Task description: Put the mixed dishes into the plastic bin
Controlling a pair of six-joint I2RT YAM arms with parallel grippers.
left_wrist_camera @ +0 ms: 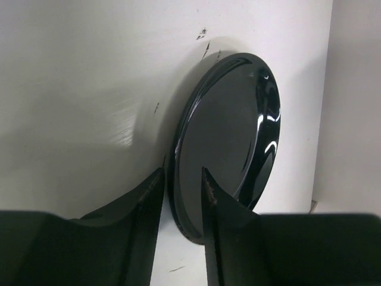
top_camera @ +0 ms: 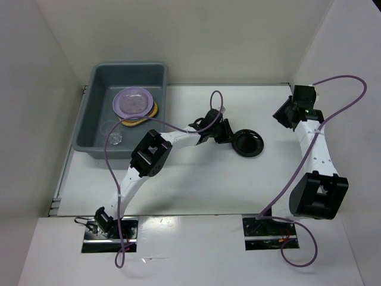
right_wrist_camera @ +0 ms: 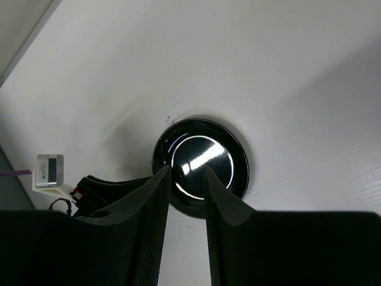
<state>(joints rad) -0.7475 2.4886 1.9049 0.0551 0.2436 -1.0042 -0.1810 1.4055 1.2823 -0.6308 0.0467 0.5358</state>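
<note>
Black round dish (top_camera: 248, 143) is sitting mid-frame in the overhead view on the white table (top_camera: 196, 185), well right of the plastic bin (top_camera: 89, 119) in the upper left. The left gripper (top_camera: 233, 137) is closing on the dish's left rim. In the left wrist view one finger (left_wrist_camera: 149, 205) is outside the rim and the other is over the inside. Can't tell if the dish is off the table. The right gripper (top_camera: 284, 117) hangs in the upper right with its jaws pulled nearly together on nothing. In the bin, the lavender round plate (top_camera: 134, 102) lies on an orangey-edged plate (top_camera: 153, 109), with a small clear glass piece (top_camera: 116, 139) just below-left of the plates.
</note>
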